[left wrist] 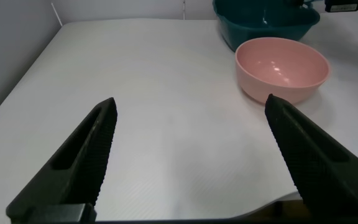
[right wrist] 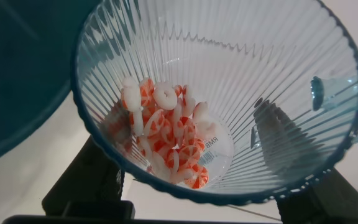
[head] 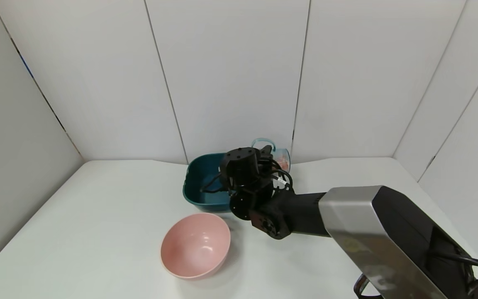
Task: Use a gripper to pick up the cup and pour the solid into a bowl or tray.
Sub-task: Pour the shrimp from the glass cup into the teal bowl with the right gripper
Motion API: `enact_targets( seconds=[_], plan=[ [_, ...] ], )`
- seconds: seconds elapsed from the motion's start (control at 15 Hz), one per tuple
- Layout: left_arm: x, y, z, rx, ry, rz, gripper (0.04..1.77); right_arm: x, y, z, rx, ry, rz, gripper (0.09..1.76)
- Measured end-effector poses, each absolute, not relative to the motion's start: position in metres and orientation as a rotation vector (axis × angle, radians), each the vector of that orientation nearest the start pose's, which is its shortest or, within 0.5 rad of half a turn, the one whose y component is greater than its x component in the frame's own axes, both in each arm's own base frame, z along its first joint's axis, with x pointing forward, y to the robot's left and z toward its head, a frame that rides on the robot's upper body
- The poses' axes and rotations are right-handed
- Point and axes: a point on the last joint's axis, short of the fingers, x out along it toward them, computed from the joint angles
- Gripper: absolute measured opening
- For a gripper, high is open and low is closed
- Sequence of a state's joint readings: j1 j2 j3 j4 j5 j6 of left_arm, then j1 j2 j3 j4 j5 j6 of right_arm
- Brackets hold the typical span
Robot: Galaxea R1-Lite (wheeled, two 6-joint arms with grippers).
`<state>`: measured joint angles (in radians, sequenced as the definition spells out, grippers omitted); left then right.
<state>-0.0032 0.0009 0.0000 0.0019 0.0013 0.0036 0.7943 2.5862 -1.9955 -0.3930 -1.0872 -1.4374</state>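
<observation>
My right gripper point(head: 270, 160) is shut on the cup point(head: 279, 157), a clear light-blue ribbed mug, and holds it at the teal basin's point(head: 199, 182) far right corner. In the right wrist view the cup point(right wrist: 266, 74) fills the frame between the two black fingers point(right wrist: 82, 186). The solid point(right wrist: 166, 134), small orange-and-white round pieces, lies in the cup's bottom. The basin's edge point(right wrist: 17, 93) is just beside the cup. My left gripper point(left wrist: 191, 140) is open and empty, parked over the table's near left part.
A round pink bowl point(head: 195, 245) stands in front of the basin and also shows in the left wrist view point(left wrist: 283, 67). White wall panels stand close behind the basin and cup. The right arm point(head: 367, 232) reaches across the table's right side.
</observation>
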Motion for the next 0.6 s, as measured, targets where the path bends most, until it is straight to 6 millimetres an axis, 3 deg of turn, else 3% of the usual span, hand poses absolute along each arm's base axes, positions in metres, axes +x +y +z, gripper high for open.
enact_targets(
  seconds=[0.6],
  plan=[
    [-0.023, 0.0, 0.075, 0.005, 0.004, -0.002, 1.72, 0.373, 0.375, 0.104, -1.691, 0.35, -0.179, 1.32]
  ],
)
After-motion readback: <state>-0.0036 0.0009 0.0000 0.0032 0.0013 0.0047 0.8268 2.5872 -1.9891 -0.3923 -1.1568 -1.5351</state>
